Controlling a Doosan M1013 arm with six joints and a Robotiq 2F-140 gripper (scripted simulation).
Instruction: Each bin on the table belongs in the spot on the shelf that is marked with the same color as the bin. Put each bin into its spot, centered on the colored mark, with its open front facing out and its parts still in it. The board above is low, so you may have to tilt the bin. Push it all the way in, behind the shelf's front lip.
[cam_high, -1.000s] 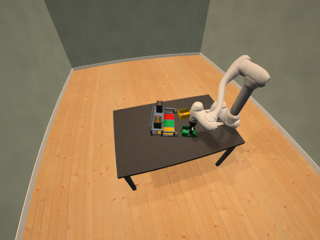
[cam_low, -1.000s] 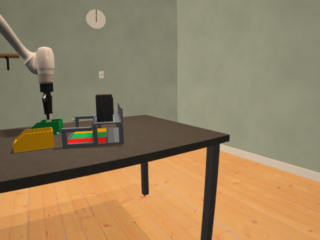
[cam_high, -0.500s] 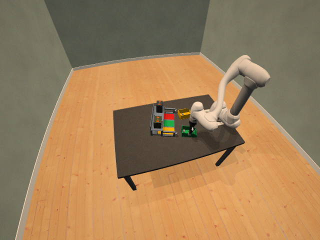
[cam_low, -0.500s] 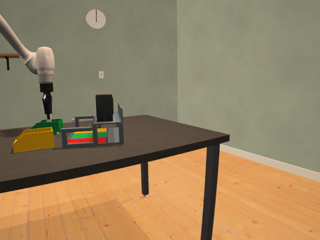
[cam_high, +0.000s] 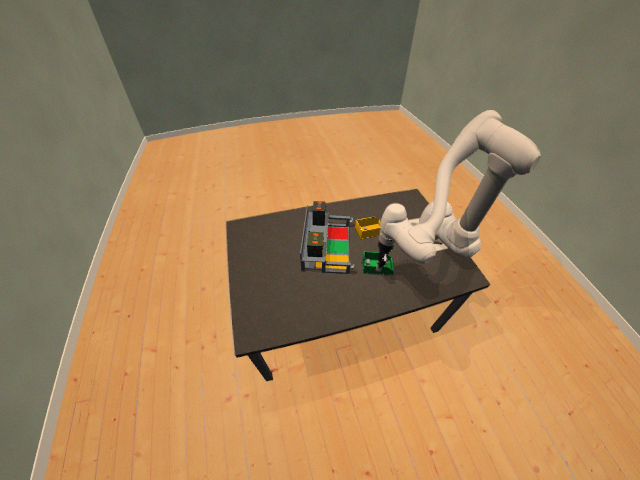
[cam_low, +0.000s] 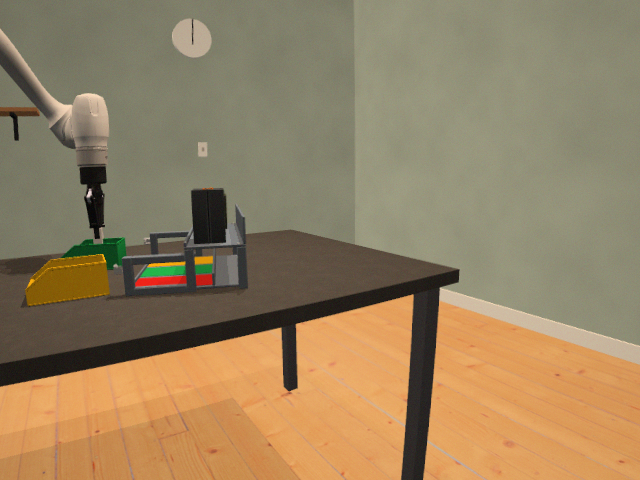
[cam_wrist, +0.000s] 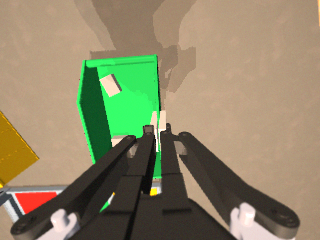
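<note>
We're pinched narrow: one gripper (cam_high: 381, 267) (cam_low: 98, 238) (cam_wrist: 159, 119) clamping one wall of green bin (cam_high: 372, 261) (cam_low: 114, 253) (cam_wrist: 130, 100) on table (cam_high: 289, 304) (cam_low: 336, 268) (cam_wrist: 240, 100)! We see one yellow bin (cam_high: 368, 230) (cam_low: 72, 281) (cam_wrist: 12, 152), one shelf (cam_high: 316, 227) (cam_low: 190, 268) (cam_wrist: 50, 188), three marks (cam_high: 337, 246) (cam_low: 178, 270) (cam_wrist: 35, 202).

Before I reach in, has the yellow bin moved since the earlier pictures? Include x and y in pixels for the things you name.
No, the yellow bin (cam_high: 368, 232) (cam_low: 69, 283) sits in the same place beside the shelf (cam_high: 303, 242) (cam_low: 190, 276) in the top and exterior views.
</note>
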